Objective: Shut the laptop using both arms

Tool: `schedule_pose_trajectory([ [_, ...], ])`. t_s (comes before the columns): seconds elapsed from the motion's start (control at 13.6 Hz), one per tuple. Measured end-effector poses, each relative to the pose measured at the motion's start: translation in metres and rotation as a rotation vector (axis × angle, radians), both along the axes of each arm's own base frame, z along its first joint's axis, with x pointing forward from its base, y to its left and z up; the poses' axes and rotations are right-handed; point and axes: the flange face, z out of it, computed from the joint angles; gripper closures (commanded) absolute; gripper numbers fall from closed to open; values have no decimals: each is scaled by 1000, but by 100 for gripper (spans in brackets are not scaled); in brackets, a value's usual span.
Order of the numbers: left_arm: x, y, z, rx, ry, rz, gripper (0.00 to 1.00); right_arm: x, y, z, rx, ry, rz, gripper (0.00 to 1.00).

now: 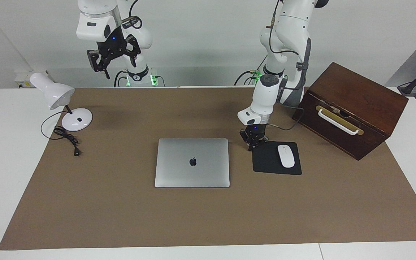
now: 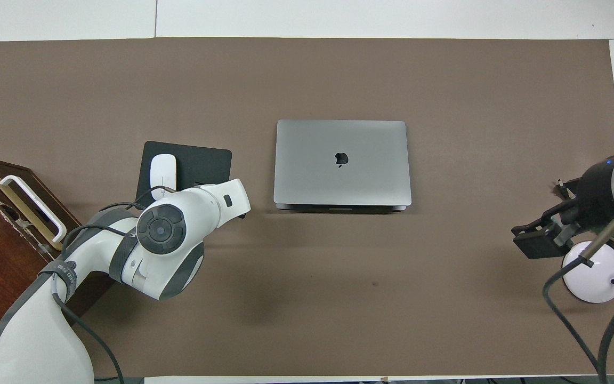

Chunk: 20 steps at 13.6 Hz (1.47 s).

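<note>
The silver-grey laptop (image 1: 192, 162) (image 2: 341, 160) lies shut and flat in the middle of the brown mat, apple logo up. My left gripper (image 1: 253, 145) points straight down, shut and holding nothing, just above the corner of the black mouse pad (image 1: 265, 164) that is nearest the laptop and the robots. It is apart from the laptop. In the overhead view the left arm's wrist (image 2: 200, 205) hides this gripper. My right gripper (image 1: 107, 59) (image 2: 539, 242) hangs high in the air over the lamp's end of the mat, with nothing in it.
A white mouse (image 1: 286, 156) rests on the mouse pad. A dark wooden box (image 1: 352, 108) with a white handle stands at the left arm's end. A white desk lamp (image 1: 54, 94) with its cord stands at the right arm's end, and its base (image 2: 592, 277) is beside the right gripper.
</note>
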Motion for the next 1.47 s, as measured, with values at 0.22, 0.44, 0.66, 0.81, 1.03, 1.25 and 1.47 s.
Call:
schedule_pose_trajectory([
  [0.22,8,-9,19,-30,10,32,100,-8,-7,8,-5,-7,-17,0],
  [0.44,13,-11,33,-35,35,55,100,-21,-13,16,-16,6,-32,0],
  [0.66,25,-15,55,-42,72,84,100,-31,-13,22,-24,4,-37,0],
  [0.81,31,-16,68,-56,77,99,100,-34,-22,25,-23,3,-55,0],
  [1.03,37,-13,81,-73,90,124,100,-31,-44,24,-12,7,-95,0],
  [1.25,45,-13,105,-79,114,141,100,-26,-57,23,6,-10,-111,0],
  [1.47,53,-10,130,-94,118,157,100,-8,-78,6,25,7,-141,0],
])
